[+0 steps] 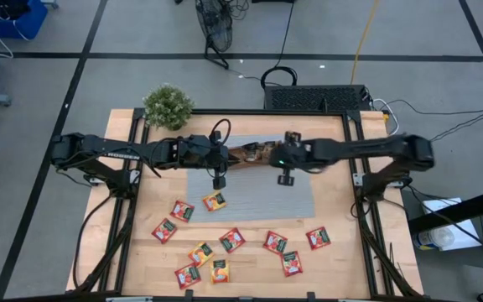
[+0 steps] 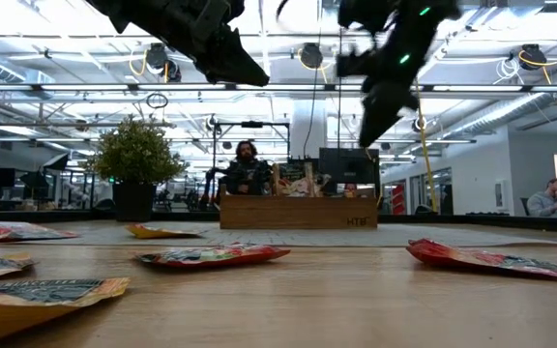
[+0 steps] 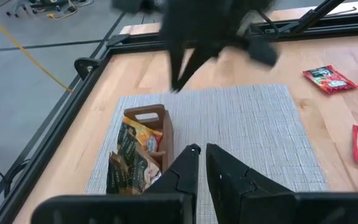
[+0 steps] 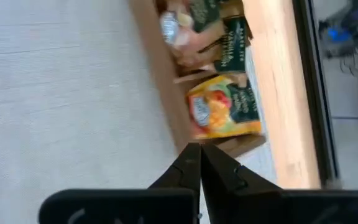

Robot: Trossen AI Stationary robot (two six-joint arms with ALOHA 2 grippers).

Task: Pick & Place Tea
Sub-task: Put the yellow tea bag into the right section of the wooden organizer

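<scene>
Red and orange tea packets [image 1: 231,240] lie scattered on the bench [image 1: 342,260], nearer the camera than either claw, so I'd say we're between picks. Left claw [image 1: 219,182] hangs fingers nearly together and empty, right claw [image 1: 285,179] pinched shut, both just beside the wooden tray [image 1: 250,154] on the grey mat [image 1: 300,197]. Next move: drop onto a loose packet. Beyond: potted plant [image 1: 168,106], open office.

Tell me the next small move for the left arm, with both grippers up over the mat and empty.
Probably swing the left gripper toward the orange-yellow packet just inside the mat's near edge and open over it. Its fingers look nearly shut with nothing between them, that packet lies closest, and loose packets remain on the table while the tray already holds some.
</scene>
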